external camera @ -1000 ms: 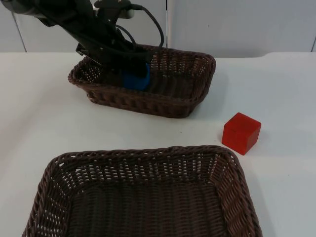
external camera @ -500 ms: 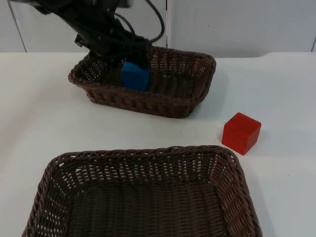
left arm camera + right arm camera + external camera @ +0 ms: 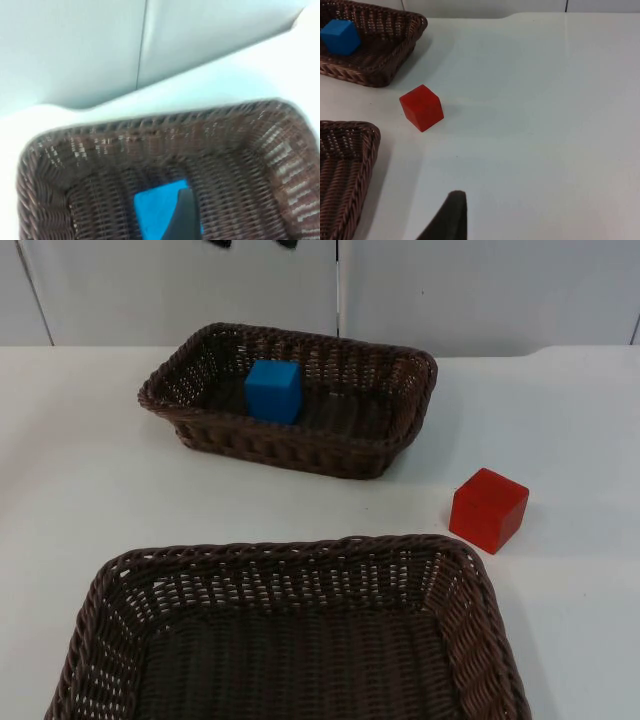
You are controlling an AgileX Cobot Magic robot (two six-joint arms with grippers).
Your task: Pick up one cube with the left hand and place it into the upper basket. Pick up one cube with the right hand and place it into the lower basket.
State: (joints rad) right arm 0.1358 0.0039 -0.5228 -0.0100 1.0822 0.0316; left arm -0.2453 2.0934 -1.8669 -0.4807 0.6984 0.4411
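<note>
Two baskets [image 3: 300,445] [image 3: 290,630], one blue cube [image 3: 273,390], one red cube [image 3: 487,510]

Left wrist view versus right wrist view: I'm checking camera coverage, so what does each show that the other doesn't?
The left wrist view alone shows the upper basket's far wall from end to end. The right wrist view alone shows the red cube on the table and a corner of the lower basket. Both show the blue cube lying in the upper basket.
</note>
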